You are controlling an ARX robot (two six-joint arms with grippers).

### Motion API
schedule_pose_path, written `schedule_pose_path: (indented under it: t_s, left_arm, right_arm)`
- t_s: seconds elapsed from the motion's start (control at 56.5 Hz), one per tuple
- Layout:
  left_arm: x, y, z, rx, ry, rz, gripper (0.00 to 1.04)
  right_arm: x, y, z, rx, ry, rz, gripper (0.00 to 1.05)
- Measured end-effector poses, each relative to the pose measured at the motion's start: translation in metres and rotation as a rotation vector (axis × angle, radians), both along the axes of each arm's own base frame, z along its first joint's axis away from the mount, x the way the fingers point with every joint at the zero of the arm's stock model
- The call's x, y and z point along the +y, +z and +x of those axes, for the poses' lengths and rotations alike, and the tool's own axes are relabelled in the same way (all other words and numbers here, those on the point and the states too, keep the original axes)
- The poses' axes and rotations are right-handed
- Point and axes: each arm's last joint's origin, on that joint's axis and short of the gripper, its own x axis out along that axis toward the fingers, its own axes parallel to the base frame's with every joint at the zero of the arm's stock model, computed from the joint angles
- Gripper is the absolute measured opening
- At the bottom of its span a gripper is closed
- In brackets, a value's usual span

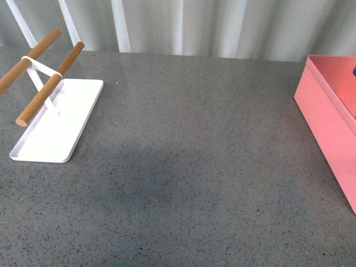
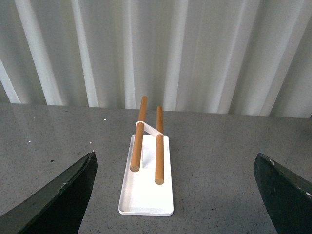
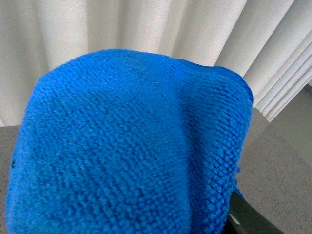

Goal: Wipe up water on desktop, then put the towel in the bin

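Royal-blue microfibre fills the right wrist view: the towel (image 3: pixel 131 146) hangs bunched before the pale curtain (image 3: pixel 146 24), hiding the right gripper (image 3: pixel 246 218) except for a dark sliver, so I cannot tell how its jaws stand. From the front, only a blue scrap shows at the far right edge, above the open pink bin (image 1: pixel 328 119). The left gripper (image 2: pixel 175 158) is spread wide and holds nothing, above the speckled grey worktop (image 1: pixel 194 167), facing the white tray (image 2: pixel 146 195) with its two wooden rods (image 2: pixel 159 146).
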Motion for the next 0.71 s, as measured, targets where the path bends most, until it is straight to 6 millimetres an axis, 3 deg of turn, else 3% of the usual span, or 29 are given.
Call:
schedule_pose_path:
  t_s: [0.443,0.708]
  left_arm:
    - [0.0000,0.0000,0.0000,0.000,0.000,0.000,0.98]
    - [0.0000,0.0000,0.0000,0.000,0.000,0.000,0.98]
  right_arm:
    - [-0.0001,0.0000,0.0000,-0.004,-0.002,0.009,0.99]
    - [-0.0001,0.0000,0.0000,-0.005,-0.003,0.012,0.98]
